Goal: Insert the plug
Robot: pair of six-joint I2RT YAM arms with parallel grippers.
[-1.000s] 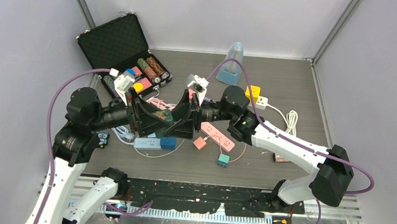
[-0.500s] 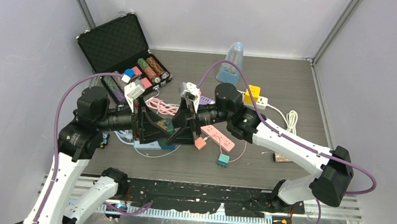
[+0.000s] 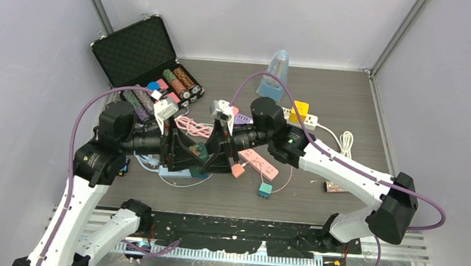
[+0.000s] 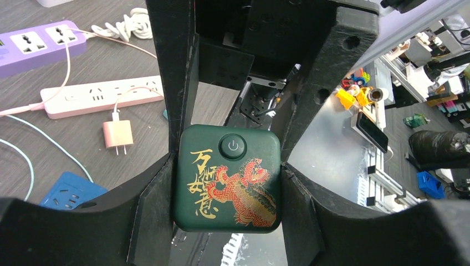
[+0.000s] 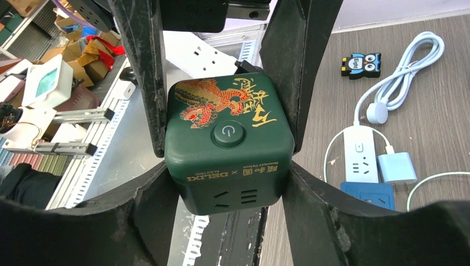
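Note:
A dark green cube socket (image 3: 200, 150) with a gold and red dragon print and a power button hangs above the table between both grippers. My left gripper (image 4: 227, 191) is shut on its two sides from the left. My right gripper (image 5: 230, 177) is opening around it from the right; its slotted socket face shows in the right wrist view (image 5: 228, 149). A pink plug (image 4: 117, 134) on a thin cable lies on the table beside the pink power strip (image 4: 105, 95), below the right gripper (image 3: 210, 154). The left gripper (image 3: 194, 153) meets it over the table's middle left.
A purple strip (image 4: 41, 40) lies behind. A white strip (image 5: 359, 155), a light blue charger (image 5: 396, 167) and a blue socket (image 5: 368, 195) lie under the grippers. A teal adapter (image 3: 265, 189), an open black case (image 3: 143, 57), a yellow cube (image 3: 300, 110) and a clear bottle (image 3: 277, 74) stand around.
Both wrists have lowered and drawn closer together around the green cube. The left arm has shifted right and the right arm left; the cube stays held between them.

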